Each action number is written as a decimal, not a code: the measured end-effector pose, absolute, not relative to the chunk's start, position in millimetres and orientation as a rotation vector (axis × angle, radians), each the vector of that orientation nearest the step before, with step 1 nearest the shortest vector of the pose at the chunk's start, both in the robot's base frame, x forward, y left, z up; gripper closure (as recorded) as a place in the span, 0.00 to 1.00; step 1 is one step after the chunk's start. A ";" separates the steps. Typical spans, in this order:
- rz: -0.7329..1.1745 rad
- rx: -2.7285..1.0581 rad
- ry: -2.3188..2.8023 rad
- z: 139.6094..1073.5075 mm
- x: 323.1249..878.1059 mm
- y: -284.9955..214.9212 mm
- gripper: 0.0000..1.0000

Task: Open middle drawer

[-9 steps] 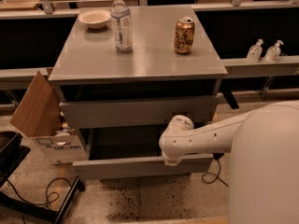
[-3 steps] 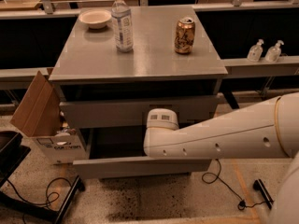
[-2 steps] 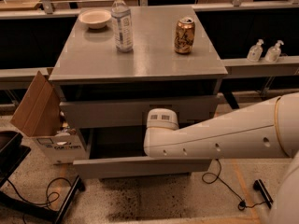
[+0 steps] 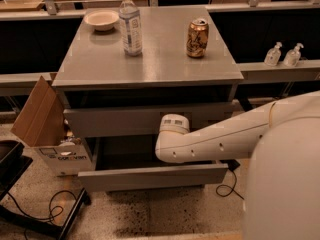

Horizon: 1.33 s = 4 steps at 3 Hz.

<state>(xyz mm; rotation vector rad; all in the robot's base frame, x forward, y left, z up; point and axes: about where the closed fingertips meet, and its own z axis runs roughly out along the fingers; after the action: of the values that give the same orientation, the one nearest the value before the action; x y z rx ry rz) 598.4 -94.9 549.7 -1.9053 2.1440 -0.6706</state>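
The middle drawer (image 4: 150, 177) is pulled out toward me, with its plain grey front panel forward and its bare grey inside (image 4: 125, 156) showing. The taller top drawer front (image 4: 115, 122) stands above it. The lowest drawer is hidden under the open one. My white arm reaches in from the right. The gripper (image 4: 173, 127) at its end sits over the right part of the open drawer, just in front of the top drawer front, and points mostly down.
On the cabinet top (image 4: 155, 59) stand a water bottle (image 4: 130, 23), a drink can (image 4: 197, 38) and a white bowl (image 4: 101, 19). A cardboard box (image 4: 47, 129) stands at the left by the cabinet. Cables (image 4: 45, 211) lie on the floor. Two small bottles (image 4: 282, 54) sit on the right ledge.
Since three seconds ago the arm's end has moved left and up, from the open drawer's right side to the top drawer front. The drawer stays open as before.
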 end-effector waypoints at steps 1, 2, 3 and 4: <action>-0.585 -1.908 2.187 499.3 620.9 -96.0 1.00; -0.532 -1.896 2.221 468.1 628.6 -97.6 1.00; -0.473 -1.881 2.257 436.7 635.1 -99.4 1.00; -0.430 -1.869 2.328 417.3 616.2 -118.3 1.00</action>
<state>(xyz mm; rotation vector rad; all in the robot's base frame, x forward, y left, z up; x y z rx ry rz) 616.2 -118.3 417.3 -1.8687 2.3284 -0.4304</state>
